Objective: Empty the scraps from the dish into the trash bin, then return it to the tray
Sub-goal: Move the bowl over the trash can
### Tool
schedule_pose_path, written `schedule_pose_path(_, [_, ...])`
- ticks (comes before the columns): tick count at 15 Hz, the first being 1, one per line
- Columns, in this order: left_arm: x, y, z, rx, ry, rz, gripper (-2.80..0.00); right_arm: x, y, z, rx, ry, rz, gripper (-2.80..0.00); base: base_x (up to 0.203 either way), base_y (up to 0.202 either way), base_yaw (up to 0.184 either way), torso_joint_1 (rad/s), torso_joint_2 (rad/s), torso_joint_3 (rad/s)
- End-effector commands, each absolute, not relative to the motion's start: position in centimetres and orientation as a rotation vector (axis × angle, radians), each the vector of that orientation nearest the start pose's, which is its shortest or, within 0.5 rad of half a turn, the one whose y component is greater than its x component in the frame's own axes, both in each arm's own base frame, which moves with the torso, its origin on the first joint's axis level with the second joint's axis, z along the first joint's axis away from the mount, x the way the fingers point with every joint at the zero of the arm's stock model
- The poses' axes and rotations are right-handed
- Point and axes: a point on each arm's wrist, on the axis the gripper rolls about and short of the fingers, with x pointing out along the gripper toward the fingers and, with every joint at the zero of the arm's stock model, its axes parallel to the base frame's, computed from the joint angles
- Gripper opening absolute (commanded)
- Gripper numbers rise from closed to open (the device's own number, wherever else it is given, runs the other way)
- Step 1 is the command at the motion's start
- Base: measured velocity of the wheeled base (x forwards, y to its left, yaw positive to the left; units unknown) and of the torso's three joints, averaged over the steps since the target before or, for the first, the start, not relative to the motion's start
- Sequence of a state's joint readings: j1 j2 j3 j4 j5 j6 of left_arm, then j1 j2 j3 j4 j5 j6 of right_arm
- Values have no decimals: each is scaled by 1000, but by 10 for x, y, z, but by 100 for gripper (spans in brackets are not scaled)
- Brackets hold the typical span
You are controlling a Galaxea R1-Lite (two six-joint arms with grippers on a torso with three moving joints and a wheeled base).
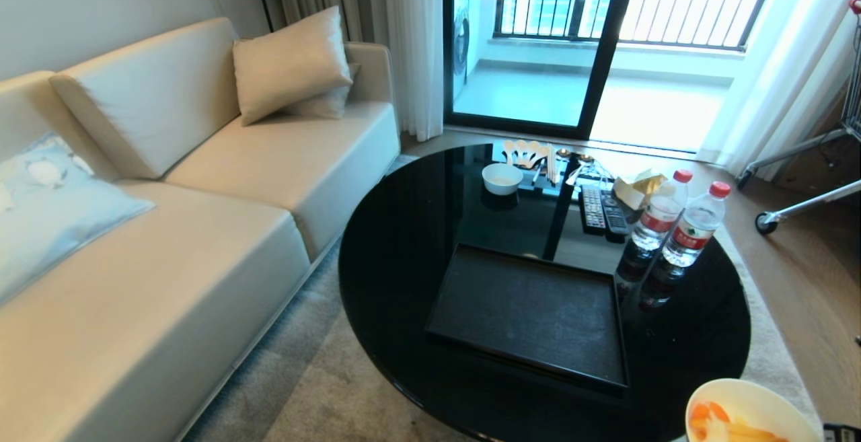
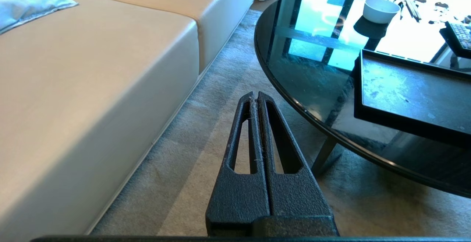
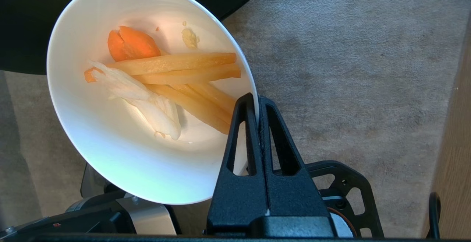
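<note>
Head view, L to R: cream sofa (image 1: pixel 202 227) w/ cushions, then round black glass table (image 1: pixel 403 260), the tray (image 1: pixel 531 311) lying bare on it. Beyond the tray a small white bowl (image 1: pixel 502 177), spoons (image 1: pixel 528 153), remotes (image 1: pixel 602 210), tissue pack (image 1: pixel 639 188) and two water bottles (image 1: pixel 676 227) w/ red caps. Neither pincer's fingertips can be made out here. Only the dish (image 1: pixel 750 412) pokes in at the near-right corner, off the table edge, w/ the scraps (image 1: pixel 713 423) partly seen. Trash bin in no view.

Left wrist view adds what head view lacks: left gripper (image 2: pixel 255 95), fingers pressed together, nothing btwn them. It hangs over the grey carpet (image 2: pixel 206 124), sofa front to one side of it, table rim to the other, apart from both. Tray, white bowl and spoons lie ahead of the tips, well apart from them.

Right wrist view gives the grip itself: right gripper (image 3: pixel 257 100) clamped on the dish rim, one finger inside the wall, one outside. Dish is tilted, its opening facing the cam. It sits held above the carpet, w/ the dark table edge past its far rim. The scraps are in full view here: orange chunk farthest from the tips, pale yellow strips running toward the inside finger, white piece beside them, a few crumbs on the wall. Robot's own base parts show under the dish.
</note>
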State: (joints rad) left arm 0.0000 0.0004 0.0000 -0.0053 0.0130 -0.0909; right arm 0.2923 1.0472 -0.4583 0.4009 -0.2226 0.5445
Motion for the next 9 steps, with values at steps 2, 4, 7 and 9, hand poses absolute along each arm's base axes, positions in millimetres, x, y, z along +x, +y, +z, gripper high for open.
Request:
schedule_pose_path(2, [-23,0,76,-92,-7,14,-280,92,22,140,251,946,-200,-280,0,0,0,0,0,0])
schedule_pose_path(4, [-23,0,76,-92,-7,14,-280,91,22,139,249,951,-202,-280,0,0,0,0,0,0])
schedule_pose_path(7, [-23,0,76,-92,-7,14,-280,91,22,140,283,941,-219,-280,0,0,0,0,0,0])
schedule_pose_path(9, [-23,0,76,-92,-7,14,-280,91,22,139,283,942,-221,-280,0,0,0,0,0,0])
